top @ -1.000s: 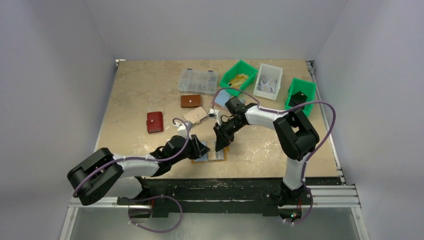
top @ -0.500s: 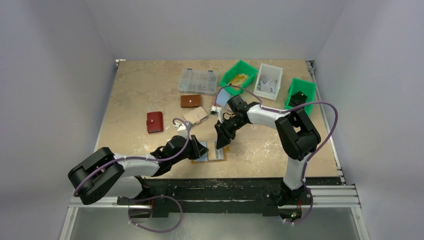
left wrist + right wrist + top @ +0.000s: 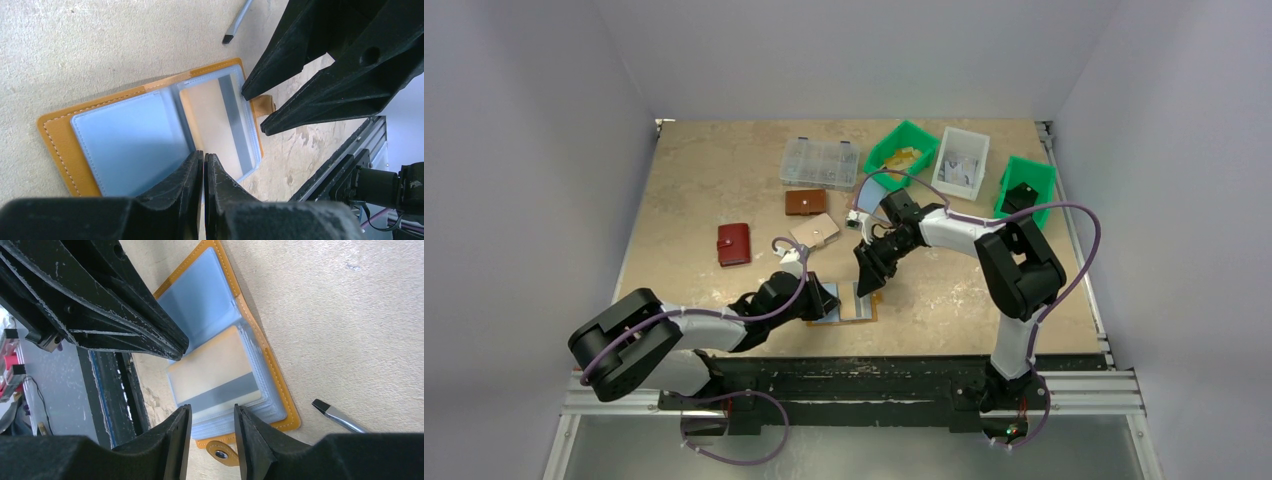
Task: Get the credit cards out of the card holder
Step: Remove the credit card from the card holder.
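While the card holder (image 3: 125, 137) lies opened flat on the table (image 3: 704, 200), low in the middle of the overhead view, both arms lean over it from opposite sides, and the split of work looks deliberate. The left gripper (image 3: 204, 156) has its fingers pressed together, tips down at the holder's central fold, at the bottom of its own wrist view. I'd guess it is there to pin the leather so the holder doesn't slide or lift when a card is pulled. Whether a sleeve edge is nipped between those tips I cannot tell.

The right gripper (image 3: 212, 412) stands spread, one finger to each side of the outer edge of a credit card (image 3: 212, 372). This is a cream card with a grey stripe, tucked in a clear sleeve on the half nearer the snap tab (image 3: 218, 453). Nothing is gripped there yet, so no card is out. Approaching from that outer edge seems sensible, since the sleeve probably opens that way.

A thin flat-tipped tool (image 3: 337, 416) lies loose on the table near the holder, and neither arm touches it.
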Robot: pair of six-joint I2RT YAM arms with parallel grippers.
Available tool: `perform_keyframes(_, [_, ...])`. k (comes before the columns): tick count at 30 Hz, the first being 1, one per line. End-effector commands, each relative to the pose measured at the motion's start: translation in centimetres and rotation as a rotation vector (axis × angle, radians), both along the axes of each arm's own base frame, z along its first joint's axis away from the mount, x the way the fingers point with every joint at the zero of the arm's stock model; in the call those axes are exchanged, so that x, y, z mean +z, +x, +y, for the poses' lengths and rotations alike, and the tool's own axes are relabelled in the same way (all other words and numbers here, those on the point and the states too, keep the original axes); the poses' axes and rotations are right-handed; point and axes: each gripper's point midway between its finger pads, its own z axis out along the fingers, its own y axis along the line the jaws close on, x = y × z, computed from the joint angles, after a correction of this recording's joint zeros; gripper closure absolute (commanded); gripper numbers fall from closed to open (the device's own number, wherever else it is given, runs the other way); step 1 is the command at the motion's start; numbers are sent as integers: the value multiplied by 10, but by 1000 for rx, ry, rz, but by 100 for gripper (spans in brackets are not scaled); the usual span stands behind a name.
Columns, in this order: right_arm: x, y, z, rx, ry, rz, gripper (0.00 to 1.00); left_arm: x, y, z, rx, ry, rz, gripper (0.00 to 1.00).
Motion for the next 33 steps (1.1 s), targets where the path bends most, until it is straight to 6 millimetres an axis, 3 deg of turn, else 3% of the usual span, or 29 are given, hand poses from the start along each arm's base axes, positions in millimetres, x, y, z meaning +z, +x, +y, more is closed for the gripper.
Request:
perform_keyframes(1, [13, 9, 2, -17, 30, -44, 55, 19, 11, -10, -3, -39, -64, 90])
perform_keyframes(15, [13, 5, 5, -38, 50, 3, 54, 19, 10, -10, 0, -45, -59, 91])
perform_keyframes(33, [12, 19, 3, -160, 2, -4, 53, 17, 11, -10, 7, -49, -53, 92])
